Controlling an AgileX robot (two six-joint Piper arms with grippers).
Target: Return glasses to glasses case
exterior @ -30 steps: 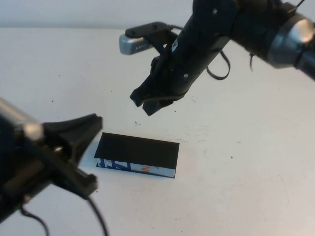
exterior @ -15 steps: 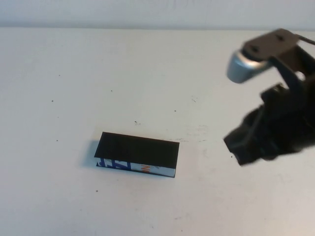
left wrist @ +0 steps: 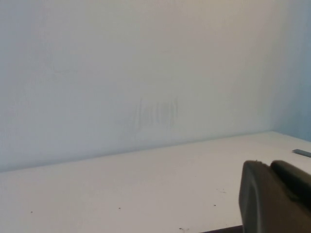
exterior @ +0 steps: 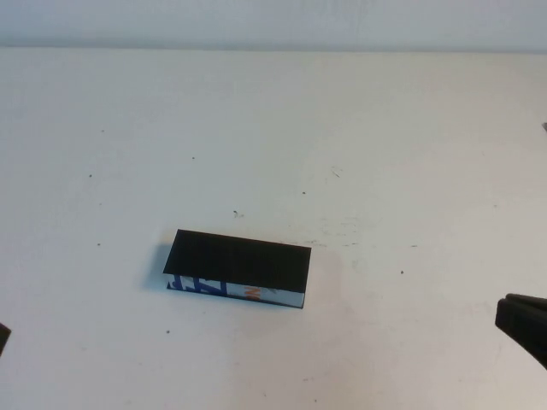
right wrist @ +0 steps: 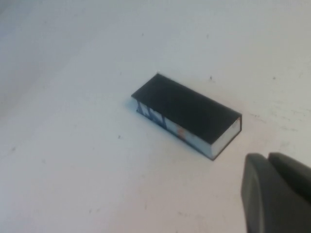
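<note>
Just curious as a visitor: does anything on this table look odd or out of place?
Nothing stands out. The glasses case lies flat and shut on the table; no glasses show. The right gripper and left gripper sit at the near edges.

You've got 1 glasses case (exterior: pixel 238 270) on 1 table (exterior: pixel 385 128), lid shut, w/ 1 printed side facing you. 2 grippers in view: left gripper (exterior: pixel 2 336) just a sliver at the table's near-left edge, right gripper (exterior: pixel 526 326) at the near-right edge.

Right tool (exterior: pixel 526 329) cut off; left tool (exterior: pixel 2 336) barely showing.
</note>
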